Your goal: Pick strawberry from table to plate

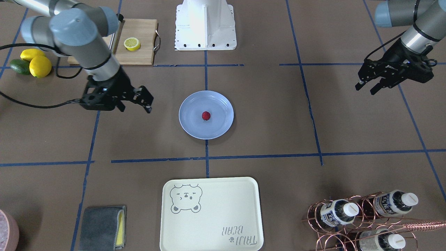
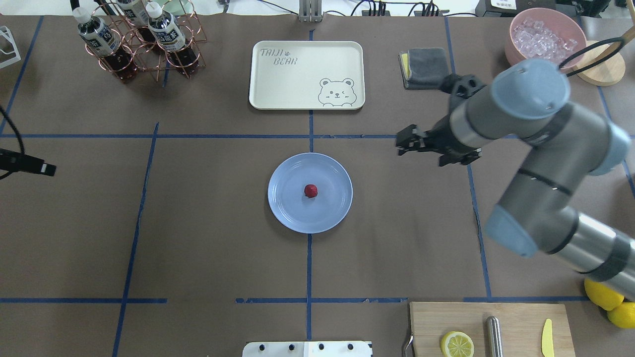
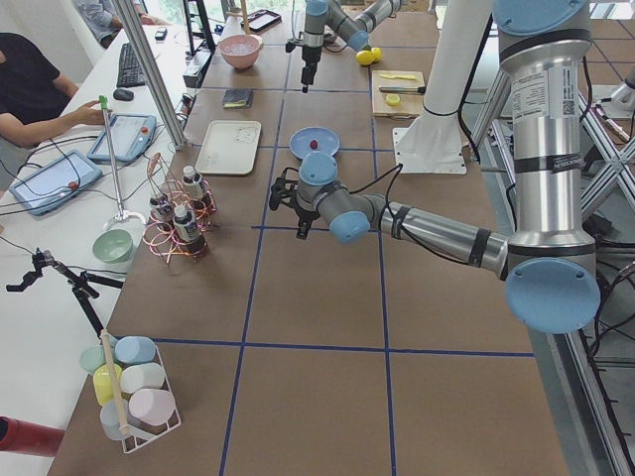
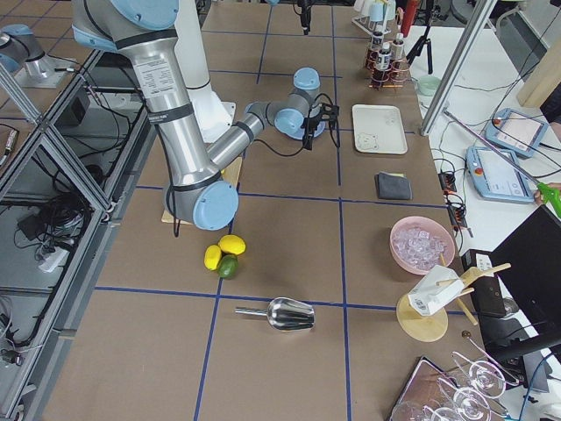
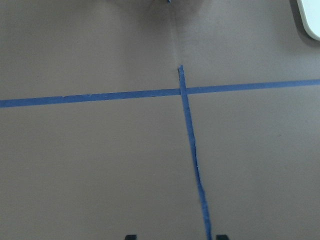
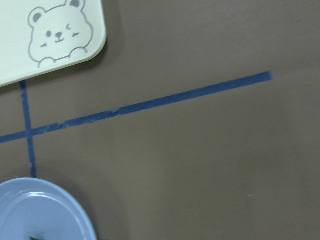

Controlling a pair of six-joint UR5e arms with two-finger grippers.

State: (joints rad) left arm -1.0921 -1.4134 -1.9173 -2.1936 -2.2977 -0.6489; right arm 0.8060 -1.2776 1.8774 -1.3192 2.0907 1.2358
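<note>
Strawberry point(image 2: 311, 191) on plate point(image 2: 287, 208); "TAIJI BEAR" tray point(image 2: 297, 82)

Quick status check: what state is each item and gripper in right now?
strawberry, lying loose mid-plate
plate, flat on the table, holding the strawberry
right gripper, open, holding nothing, beside the plate
left gripper, open, holding nothing
lemon half, cut side up on the cutting board
bottles, capped, in the copper rack

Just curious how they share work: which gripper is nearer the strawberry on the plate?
Right. The right gripper hovers close beside the plate holding the strawberry; the left gripper hangs far off on the opposite side.
</note>
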